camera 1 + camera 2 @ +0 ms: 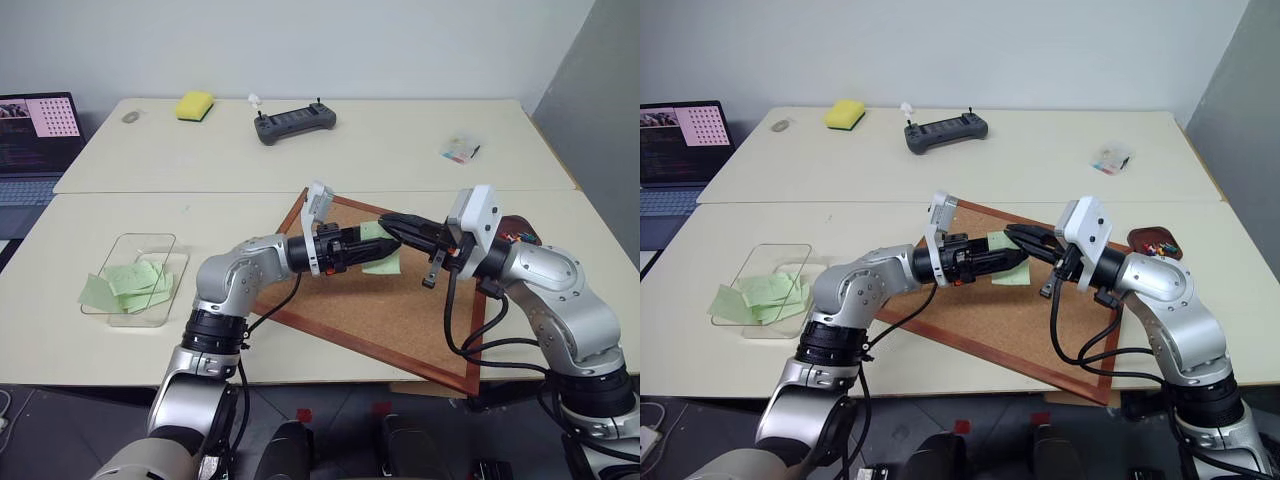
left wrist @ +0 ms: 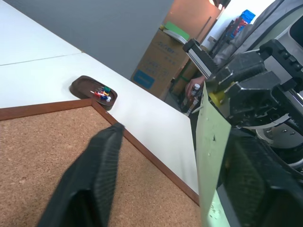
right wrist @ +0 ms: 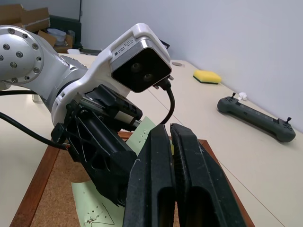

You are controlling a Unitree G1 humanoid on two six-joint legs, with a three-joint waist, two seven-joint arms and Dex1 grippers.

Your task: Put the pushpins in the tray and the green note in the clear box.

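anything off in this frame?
Yes: a green note in the clear box pokes just past its left rim. The corkboard lies askew, one corner overhanging the table's front edge.

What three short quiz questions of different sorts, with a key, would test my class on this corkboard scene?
1. True or false: the right gripper is shut on the green note.
2. Where are the pushpins: A the tray, B the clear box, C the corkboard?
3. What yellow thing lies at the table's far side?

Key: 1 false; 2 A; 3 the sponge.
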